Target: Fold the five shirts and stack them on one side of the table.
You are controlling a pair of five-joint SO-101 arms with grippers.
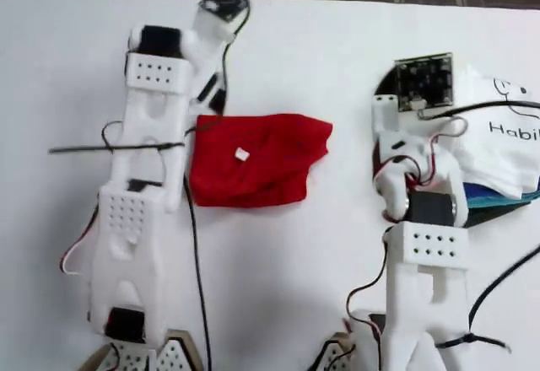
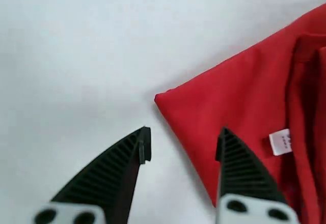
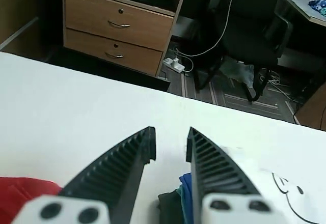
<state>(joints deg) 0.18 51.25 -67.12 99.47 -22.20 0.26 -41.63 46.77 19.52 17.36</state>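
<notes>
Table [image 1: 295, 287]: white, and it carries everything you are working with.

Left arm [image 1: 139, 194]: it lies along the table's left part, just beside the red shirt.

Right arm [image 1: 426, 253]: it stands at the table's right part, partly covering the stack.

Stack [image 1: 498, 156]: folded shirts at the right edge of the table. A white shirt [image 1: 506, 135] with dark print is on top. A blue one [image 1: 494, 192] and a dark one [image 1: 498, 208] peek out beneath it.

Red shirt [image 1: 257, 160]: one item, roughly folded and somewhat rumpled. It lies flat mid-table between your two arms, well apart from the stack.

Left hand [image 2: 184, 142]: wide and empty. It is at the red shirt's corner, one finger over bare table and the other over the cloth. You cannot tell whether it touches.

Right hand [image 3: 170, 140]: narrow gap, holding nothing. It is raised above the stack and points across the table.

Label [image 1: 242, 154]: small and white, on the red shirt's upper face.
</notes>
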